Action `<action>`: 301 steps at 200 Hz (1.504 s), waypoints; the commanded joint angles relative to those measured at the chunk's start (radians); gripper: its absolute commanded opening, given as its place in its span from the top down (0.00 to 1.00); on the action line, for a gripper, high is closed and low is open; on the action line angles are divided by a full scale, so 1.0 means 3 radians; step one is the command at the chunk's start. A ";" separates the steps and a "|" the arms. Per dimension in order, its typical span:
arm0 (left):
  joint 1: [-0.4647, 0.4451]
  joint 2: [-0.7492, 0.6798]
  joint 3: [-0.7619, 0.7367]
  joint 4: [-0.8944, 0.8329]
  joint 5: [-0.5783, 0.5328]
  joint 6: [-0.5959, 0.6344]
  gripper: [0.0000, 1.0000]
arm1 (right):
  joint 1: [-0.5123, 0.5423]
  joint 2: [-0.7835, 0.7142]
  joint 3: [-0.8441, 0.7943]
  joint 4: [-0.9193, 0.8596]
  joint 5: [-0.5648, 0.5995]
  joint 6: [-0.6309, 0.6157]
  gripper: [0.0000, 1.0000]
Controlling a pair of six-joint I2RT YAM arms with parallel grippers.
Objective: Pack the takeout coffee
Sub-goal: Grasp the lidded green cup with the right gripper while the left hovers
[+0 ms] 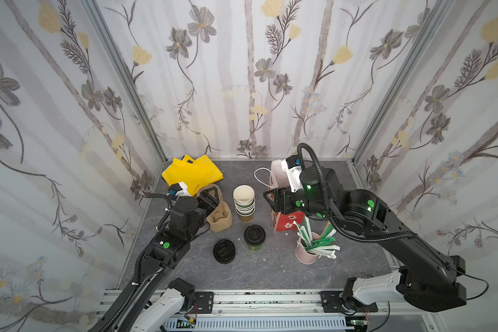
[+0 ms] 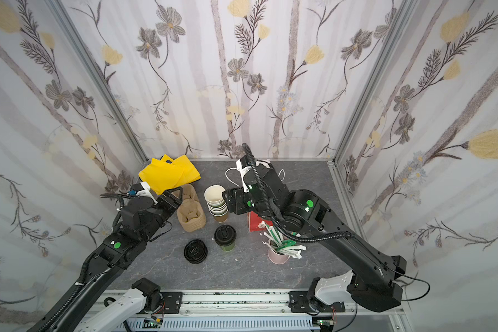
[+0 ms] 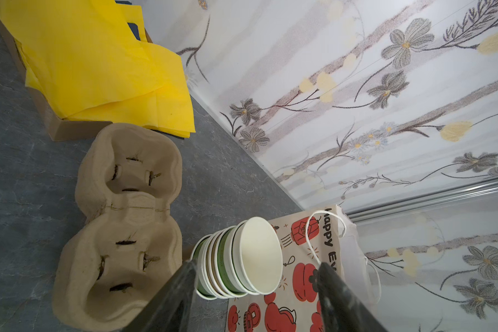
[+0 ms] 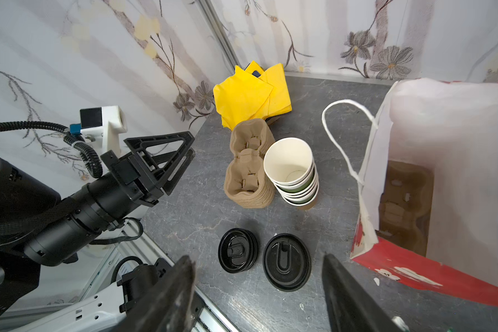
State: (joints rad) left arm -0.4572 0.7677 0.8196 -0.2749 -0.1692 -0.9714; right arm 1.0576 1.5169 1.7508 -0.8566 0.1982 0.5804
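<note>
Right wrist view shows your right gripper (image 4: 258, 290) aimed down at the coffee cup (image 4: 286, 261), fingers spread wide and empty, seemingly to straddle it. The cup stands upright on the table (image 4: 210, 201), between the loose lids (image 4: 236, 250) and the paper bag (image 4: 443, 129). The bag stands open with a cup tray (image 4: 403, 201) in its bottom, ready to seat the cup. Your left gripper (image 3: 256, 293), also open and empty, hangs by the tray stack (image 3: 121, 230).

The grey marbled table (image 1: 270, 273) carries yellow bags (image 1: 191, 174) in its far left corner, a carrier stack (image 1: 220, 221) with a cup stack (image 1: 244, 202) just beside it, a paper bag (image 1: 288, 224) standing to the right, and nearer the front the lids (image 1: 224, 251), the coffee (image 1: 254, 237) and a pink cup (image 1: 305, 255) of wrapped sticks
</note>
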 commanded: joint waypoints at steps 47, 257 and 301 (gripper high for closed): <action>0.0226 -0.0312 -0.0478 -0.0195 0.0267 -0.0356 0.33 | 0.0461 0.0662 -0.0078 -0.0164 0.0005 0.0682 0.28; 0.0287 -0.0897 -0.0820 -0.0620 0.0146 -0.0465 0.33 | 0.0092 0.2137 0.0834 -0.1388 -0.0456 -0.0783 0.15; 0.0286 -0.0859 -0.0811 -0.0624 0.0129 -0.0474 0.33 | 0.0055 0.2286 0.0928 -0.1459 -0.0298 -0.0805 0.16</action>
State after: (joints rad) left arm -0.3721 0.5014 0.5663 -0.4652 -0.1059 -1.1080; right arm 1.0782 2.1910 2.0197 -1.2831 0.0788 0.3573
